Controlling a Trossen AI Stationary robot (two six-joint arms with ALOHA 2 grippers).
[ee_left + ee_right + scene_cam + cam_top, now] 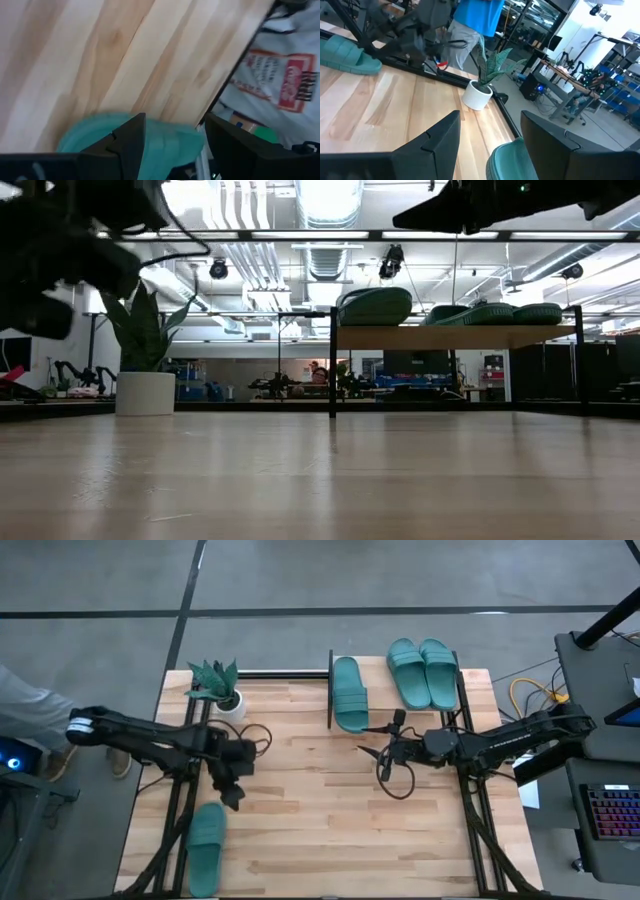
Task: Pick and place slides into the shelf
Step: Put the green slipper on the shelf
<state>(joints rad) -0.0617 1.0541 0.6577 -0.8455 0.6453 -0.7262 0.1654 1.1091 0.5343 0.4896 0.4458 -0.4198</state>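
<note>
Three teal slides lie soles down on the shelf's (395, 700) top board at the table's far edge: one at its left end (349, 692) and two side by side at its right end (408, 672) (437, 670). In the low view the shelf (450, 337) carries them (375, 307) (535, 313). A fourth slide (207, 845) lies flat near the table's near-left corner. My left gripper (232, 792) hangs open just above and beyond its far end, with the slide (150, 145) showing between the fingers (175, 120). My right gripper (388, 755) is open over mid-table, right of centre (490, 116).
A small spiky plant in a white pot (222, 690) stands at the far-left corner, left of the shelf. The table's left edge (225, 85) runs close to the fourth slide. A person in a blue shirt (480, 15) stands beyond the table's left side. Bare wood lies at mid-table.
</note>
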